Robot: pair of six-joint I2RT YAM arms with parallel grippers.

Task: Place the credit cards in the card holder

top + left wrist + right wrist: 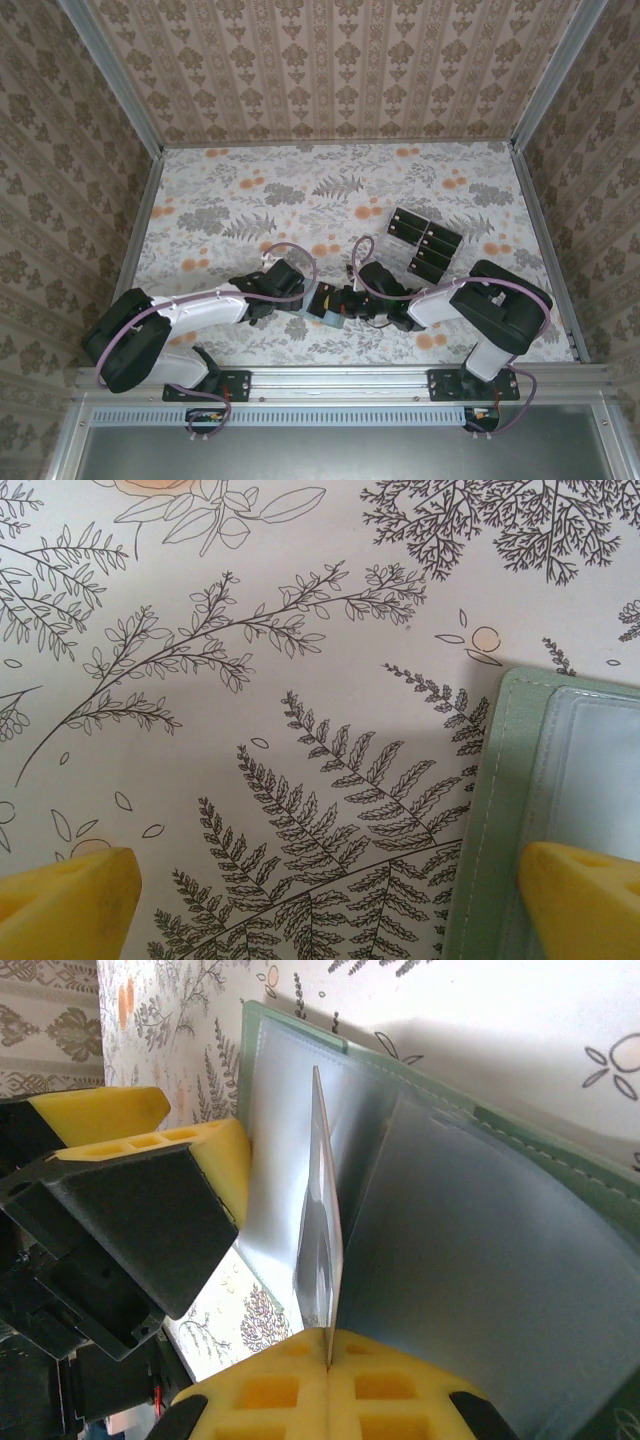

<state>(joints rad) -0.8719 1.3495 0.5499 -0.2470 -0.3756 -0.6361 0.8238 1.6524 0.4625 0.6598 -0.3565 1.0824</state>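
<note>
The right tool (pixel 328 1362) is pressed together on a black credit card. The credit card stands up on its edge between the yellow pads (pixel 410 1360). We see the card holder lying open on the worktop (pixel 240 200), by the middle of the near edge, between the two tools. The left tool (pixel 327 865) has its fingers wide apart. One yellow finger is over the green rim of the card holder and the other is over bare worktop. The other black credit cards (pixel 424 244) lie in a bunch farther back and to the right, apart from the card holder
</note>
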